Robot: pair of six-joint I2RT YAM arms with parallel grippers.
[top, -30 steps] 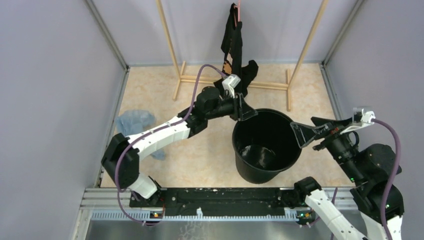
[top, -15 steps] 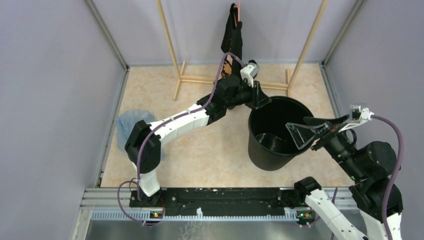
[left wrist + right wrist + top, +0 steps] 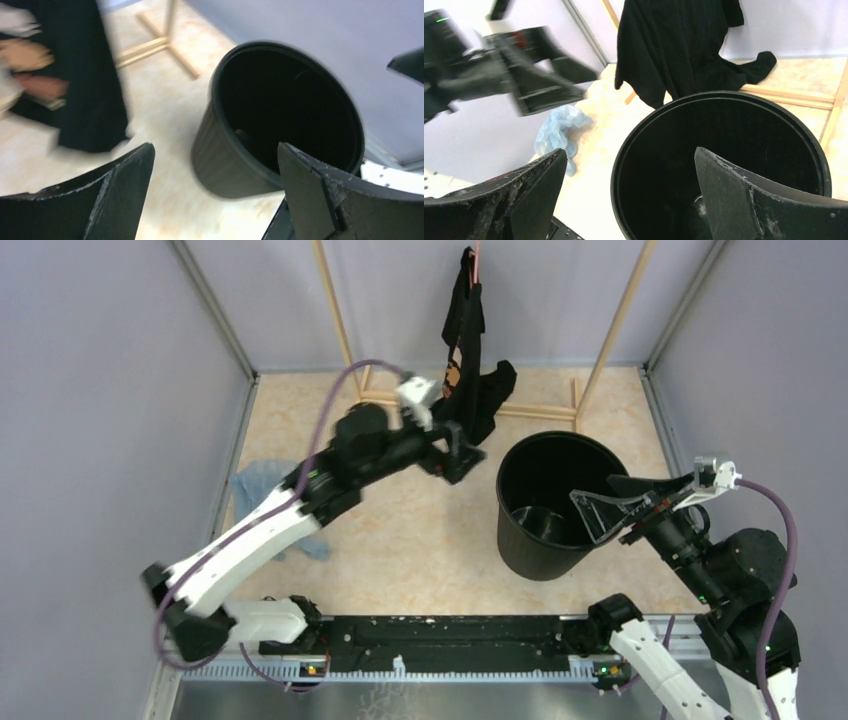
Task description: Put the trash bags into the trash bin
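The light-blue trash bag (image 3: 262,483) lies crumpled on the surface at the left, close to the left wall and well apart from the trash bin (image 3: 525,555), so it is outside the bin. In the overhead view the white forearm of the left arm crosses over the bag's near right part. The bin stands upright right of centre with its mouth open, and its inside is dark and glossy.

The left tool (image 3: 455,452) hangs above the surface just left of the bin's rim, not touching it. Its fingers are spread wide with nothing between them, and it shows as a blur in the right wrist view. Just beyond it a black garment (image 3: 470,390) hangs from a wooden rack (image 3: 340,330), with its lower end resting on the surface at the far side.

The right tool (image 3: 600,495) hovers over the right side of the bin's mouth, jaws wide and holding nothing.
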